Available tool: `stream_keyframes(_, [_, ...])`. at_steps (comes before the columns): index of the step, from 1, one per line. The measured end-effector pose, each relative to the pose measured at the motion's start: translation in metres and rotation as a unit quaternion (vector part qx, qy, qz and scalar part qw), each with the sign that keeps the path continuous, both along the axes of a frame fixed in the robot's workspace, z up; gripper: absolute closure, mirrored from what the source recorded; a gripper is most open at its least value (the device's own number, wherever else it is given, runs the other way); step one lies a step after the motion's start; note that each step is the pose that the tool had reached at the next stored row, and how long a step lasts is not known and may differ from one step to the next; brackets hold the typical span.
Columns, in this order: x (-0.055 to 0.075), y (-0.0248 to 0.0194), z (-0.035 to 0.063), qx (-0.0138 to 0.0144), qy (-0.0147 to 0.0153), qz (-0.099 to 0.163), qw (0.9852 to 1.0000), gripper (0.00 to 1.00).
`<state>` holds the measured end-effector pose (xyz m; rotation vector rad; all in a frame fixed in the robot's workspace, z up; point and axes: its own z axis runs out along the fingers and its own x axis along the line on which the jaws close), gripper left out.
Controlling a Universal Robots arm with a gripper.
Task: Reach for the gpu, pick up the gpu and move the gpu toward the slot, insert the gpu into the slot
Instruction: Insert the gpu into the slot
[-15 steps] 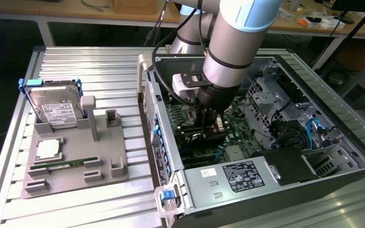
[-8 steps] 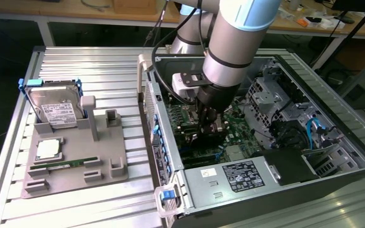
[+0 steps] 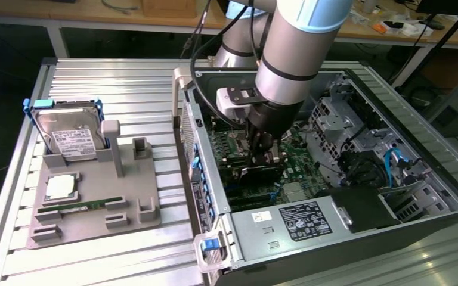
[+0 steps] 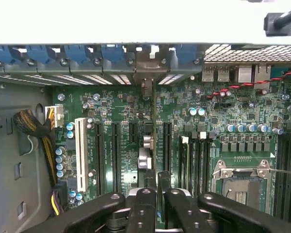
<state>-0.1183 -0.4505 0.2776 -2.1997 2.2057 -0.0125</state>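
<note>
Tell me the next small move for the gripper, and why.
Probably a short, straight lift away from the motherboard, with no tilt. The gripper looks pinched on the gpu inside the case, and the card stands upright between closely spaced black slots, so sideways motion risks snagging.

hard drive (image 3: 68, 134) (white label), grey fixture (image 3: 93, 208)

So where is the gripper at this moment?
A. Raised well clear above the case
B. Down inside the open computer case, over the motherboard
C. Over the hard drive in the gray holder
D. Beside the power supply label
B. In the exterior view the gripper reaches down inside the open computer case, just above the green motherboard; the hard drive sits apart in its gray holder.
</note>
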Motion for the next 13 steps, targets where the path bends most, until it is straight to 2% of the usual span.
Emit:
stream_keyframes(3, [-0.0005,0.0001,0.0002,0.0001,-0.0002,0.000,1.0000,0.84])
stream_keyframes(4, [-0.0007,0.0000,0.0003,0.0000,-0.0001,0.000,1.0000,0.90])
stream_keyframes(13, [-0.0007,0.0000,0.0003,0.0000,-0.0001,0.000,1.0000,0.90])
